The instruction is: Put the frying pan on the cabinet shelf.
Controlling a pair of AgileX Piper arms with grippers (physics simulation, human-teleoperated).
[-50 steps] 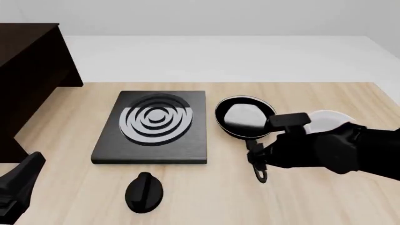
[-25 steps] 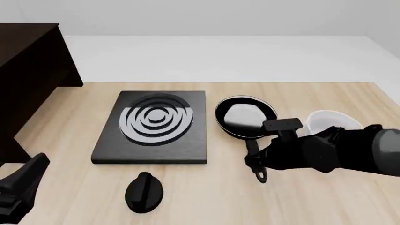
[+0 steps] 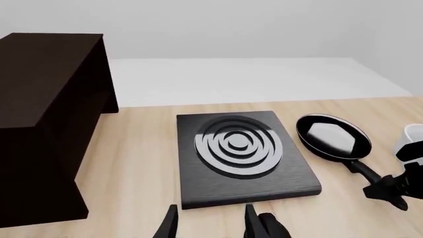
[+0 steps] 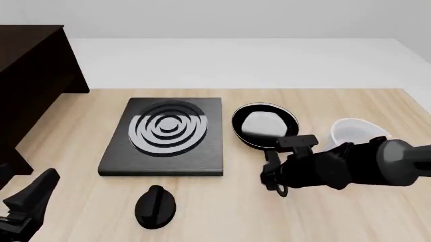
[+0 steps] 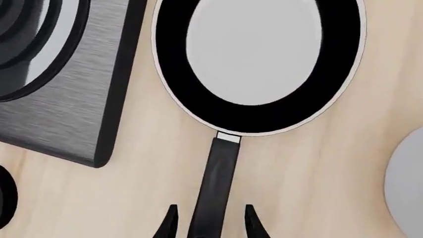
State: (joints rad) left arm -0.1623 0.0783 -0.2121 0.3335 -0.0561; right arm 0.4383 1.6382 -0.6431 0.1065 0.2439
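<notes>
Pan (image 4: 263, 125): on the table (image 4: 350, 217), just right of the stove plate (image 4: 165, 136), its handle pointing back toward you.
Right gripper (image 5: 209, 223): your fingers stand open on either side of the pan's handle, low over it; neither visibly touches it, so nothing is gripped.
Bowl (image 4: 354, 132): white, right of the pan, just beyond your right arm.
Left gripper (image 3: 210, 225): open, empty, near the stove plate's front edge, well apart from the pan.
Cabinet (image 3: 46, 114): far left, well apart from the pan.
</notes>
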